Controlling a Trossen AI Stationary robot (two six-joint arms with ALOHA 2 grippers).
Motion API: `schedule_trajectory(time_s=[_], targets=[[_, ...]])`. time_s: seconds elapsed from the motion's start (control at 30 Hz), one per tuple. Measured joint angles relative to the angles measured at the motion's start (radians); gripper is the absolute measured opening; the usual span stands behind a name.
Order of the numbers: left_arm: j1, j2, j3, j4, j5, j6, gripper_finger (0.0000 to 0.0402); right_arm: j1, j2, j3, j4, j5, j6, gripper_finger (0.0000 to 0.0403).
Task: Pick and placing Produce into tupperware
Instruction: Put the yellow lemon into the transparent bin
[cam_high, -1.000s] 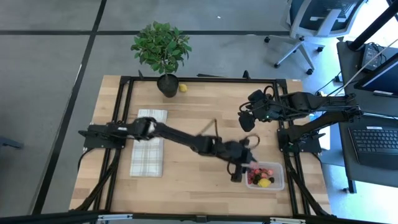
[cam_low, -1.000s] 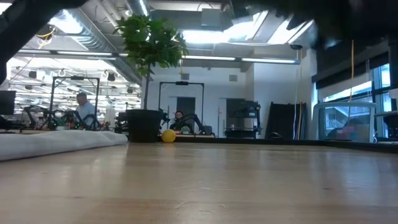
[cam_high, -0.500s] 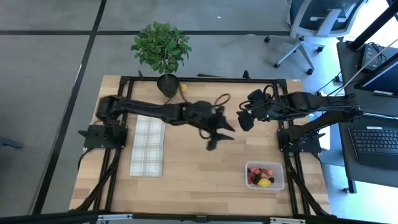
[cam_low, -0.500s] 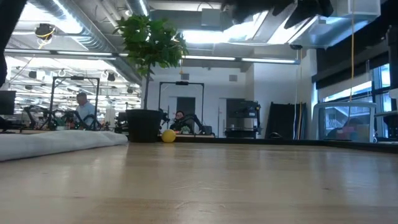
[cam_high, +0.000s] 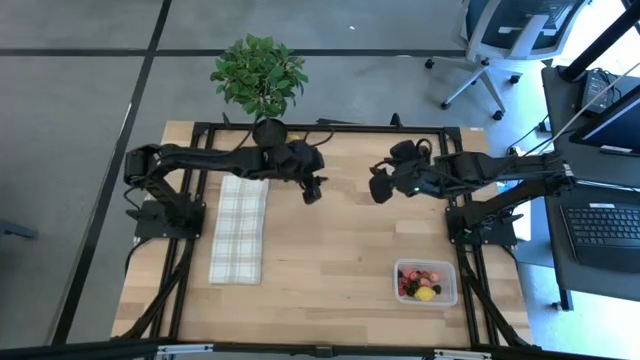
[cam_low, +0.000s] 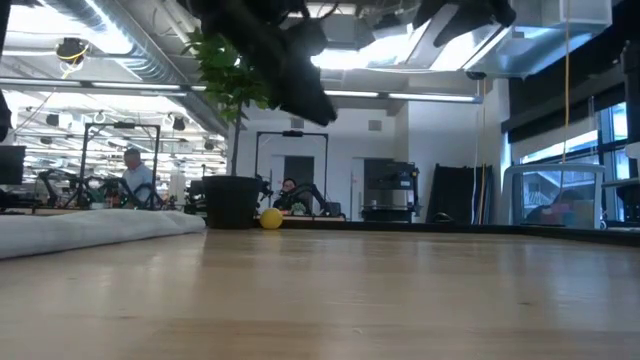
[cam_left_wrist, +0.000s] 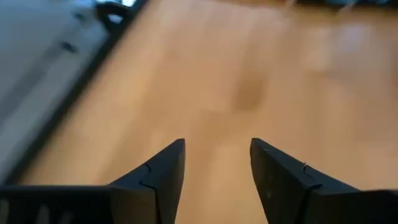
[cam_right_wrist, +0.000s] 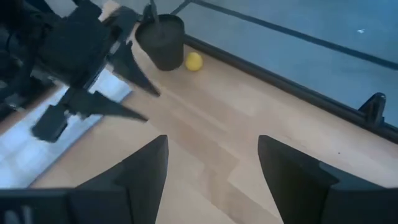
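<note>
— Wooden planks make up the surface (cam_high: 330, 250), framed by black rails on a grey floor. How do the arms sit?

— From overhead, the left arm reaches from the left edge across the upper middle of the frame, bent at the elbow, and its left tool (cam_high: 312, 190) hangs above bare wood just right of the plaid cloth (cam_high: 240, 230). Its wrist camera shows both fingers (cam_left_wrist: 161, 180) apart with only wood between them, nothing held.

— And the other arm?

— It stretches in from the right at about the same height. The right tool (cam_high: 380, 190) faces the left one across a gap of bare boards. Its fingers (cam_right_wrist: 143, 174) stand wide apart, empty.

— Where is the produce?

— Most of it lies in the tupperware (cam_high: 427, 283), lower right of the overhead frame, well apart from both tools: red, dark and yellow pieces (cam_high: 421, 284) crowded together. One lemon-like piece (cam_right_wrist: 194, 61) sits beside the black pot (cam_right_wrist: 163, 41) of the plant (cam_high: 258, 75), at the top edge of the surface.

— Can you see that piece from above?

— Only partly, the left arm covers most of it. The level view shows it as a yellow ball (cam_low: 271, 219) next to the pot.

— Anything else hard to read?

— The level view cuts the arms off at the top, leaving dark blurred shapes. The tub never appears there, and its pieces are too small to count.
</note>
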Motion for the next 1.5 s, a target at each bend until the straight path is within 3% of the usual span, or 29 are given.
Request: schedule_trajectory(time_s=[0.13,0.2,0.4,0.77,1.03,1.3,1.5], targets=[[0.002,0.009,-0.001,-0.008,-0.196,0.15,0.0182,0.0,0.056,0.0,-0.001,0.009,0.0,0.0249],[0.003,0.008,0.001,-0.006,-0.245,0.181,0.0185,0.0,0.088,0.0,-0.001,0.009,0.0,0.0249],[0.009,0.008,0.001,0.001,-0.189,0.14,0.0184,-0.001,0.146,0.0,-0.03,0.008,-0.008,0.0249],[0.008,0.008,0.001,-0.016,-0.19,0.115,0.0179,-0.001,0.142,0.0,-0.068,0.0,-0.022,0.0249],[0.008,0.008,0.001,-0.059,-0.25,0.165,0.018,-0.001,0.142,0.0,-0.055,0.0,0.004,0.0249],[0.038,0.026,0.003,-0.087,-0.19,0.168,0.0246,-0.065,0.122,0.0,-0.095,-0.005,0.03,0.0249],[0.102,0.101,0.05,-0.18,-0.239,0.206,0.0292,-0.139,0.078,-0.057,-0.105,-0.009,0.004,0.0249]])
